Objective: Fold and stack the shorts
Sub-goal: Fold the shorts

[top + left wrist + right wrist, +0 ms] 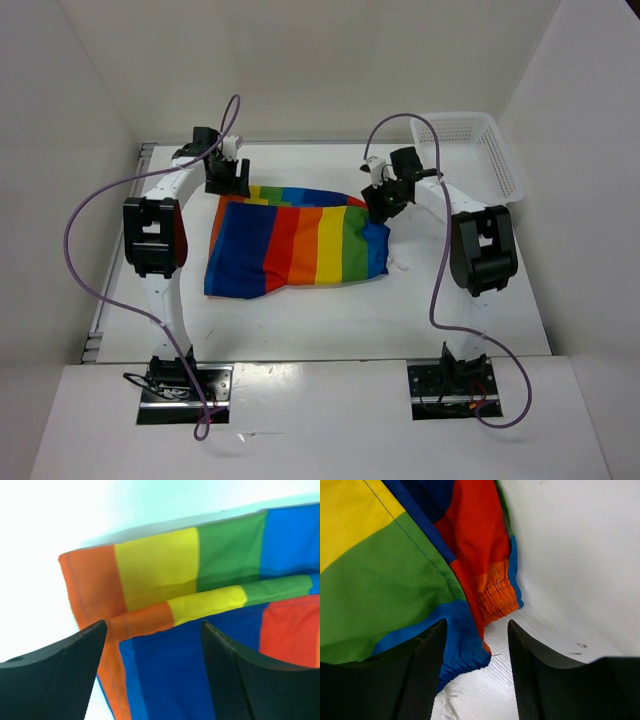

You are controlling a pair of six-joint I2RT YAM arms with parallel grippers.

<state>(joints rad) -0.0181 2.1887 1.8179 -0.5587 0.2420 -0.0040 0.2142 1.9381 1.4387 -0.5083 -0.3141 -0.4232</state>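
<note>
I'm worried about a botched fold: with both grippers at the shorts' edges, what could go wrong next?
The right gripper stands open over just the tip of the shorts' elastic edge, so it may pinch one layer or slip off. The left gripper, open above a layered corner, might lift only the top fold, skewing them.

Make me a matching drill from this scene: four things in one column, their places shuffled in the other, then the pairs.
Things:
1. shorts
2. basket
3. left gripper
4. right gripper

Places:
A. far right corner of the table
B. at the shorts' gathered elastic edge, on their right side
C. lying in the middle of the table
D. over the shorts' far left corner, by the orange hem

Pairs: 1-C, 2-A, 3-D, 4-B
</note>
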